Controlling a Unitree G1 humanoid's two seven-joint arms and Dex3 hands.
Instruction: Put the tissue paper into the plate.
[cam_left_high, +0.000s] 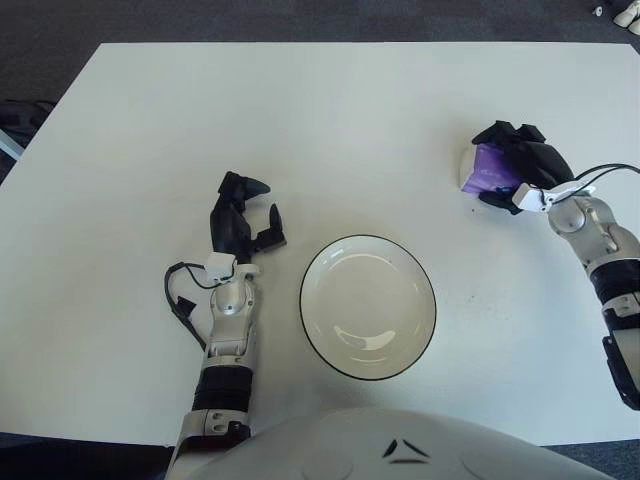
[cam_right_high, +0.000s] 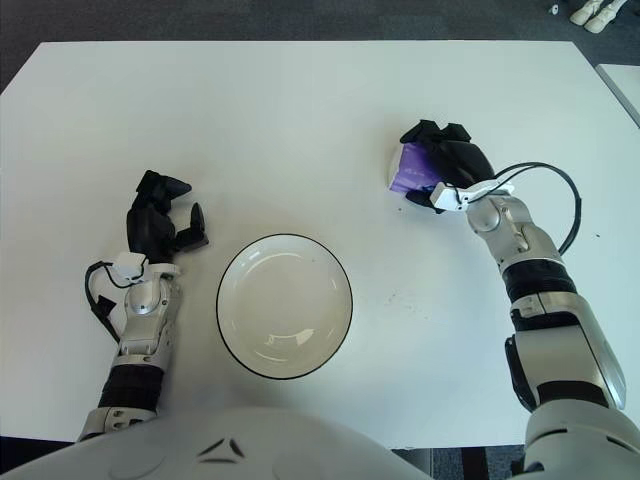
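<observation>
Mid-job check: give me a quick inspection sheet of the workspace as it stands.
Surface: white table, no spills seen.
Job's things: purple tissue pack at the table's right side, under the right hand; white plate with a dark rim near the front edge, nothing in it.
Clutter: nothing seen.
Hands: right hand closed over the tissue pack; left hand shows left of the plate, fingers relaxed, holding nothing.
Cables: black cable looping at the left wrist; another cable arcing off the right wrist.
Surroundings: dark carpet beyond the table; pale objects at the far right corner, unidentifiable.
</observation>
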